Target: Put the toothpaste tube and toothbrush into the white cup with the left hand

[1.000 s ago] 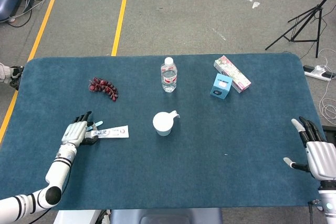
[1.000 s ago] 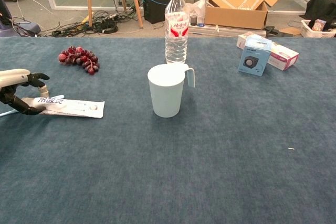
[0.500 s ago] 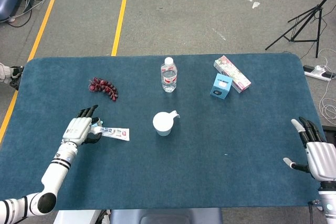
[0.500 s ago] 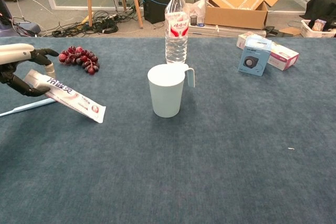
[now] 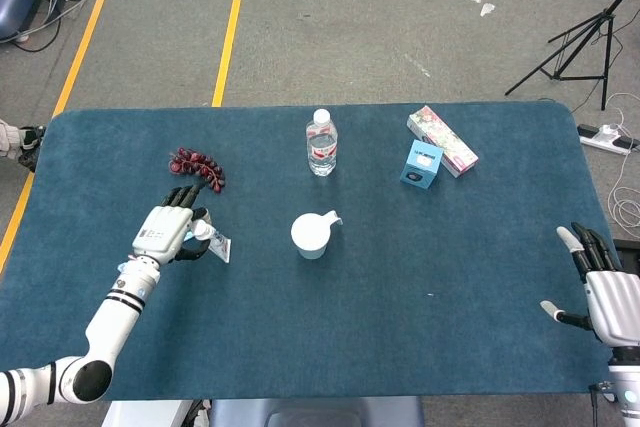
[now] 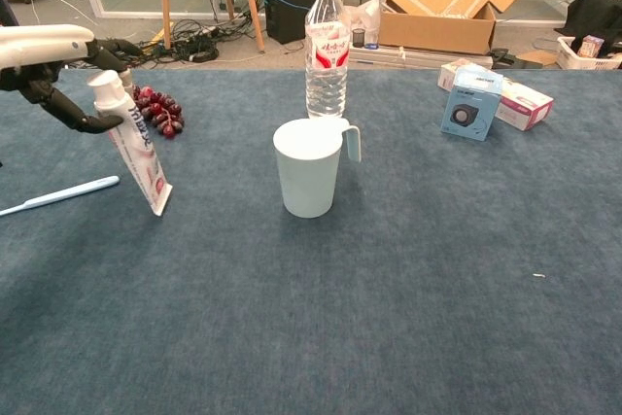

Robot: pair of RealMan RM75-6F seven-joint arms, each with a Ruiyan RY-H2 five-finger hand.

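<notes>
Left hand (image 6: 58,65) holding toothpaste tube (image 6: 136,148) by its cap end, off the table. Toothbrush (image 6: 60,194) flat on table. Right hand (image 5: 605,287) empty, fingers apart.

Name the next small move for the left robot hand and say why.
Probably carry the toothpaste tube right, over the white cup. The left robot hand grips it near the cap, hanging almost upright, and the cup stands open to its right.
</notes>
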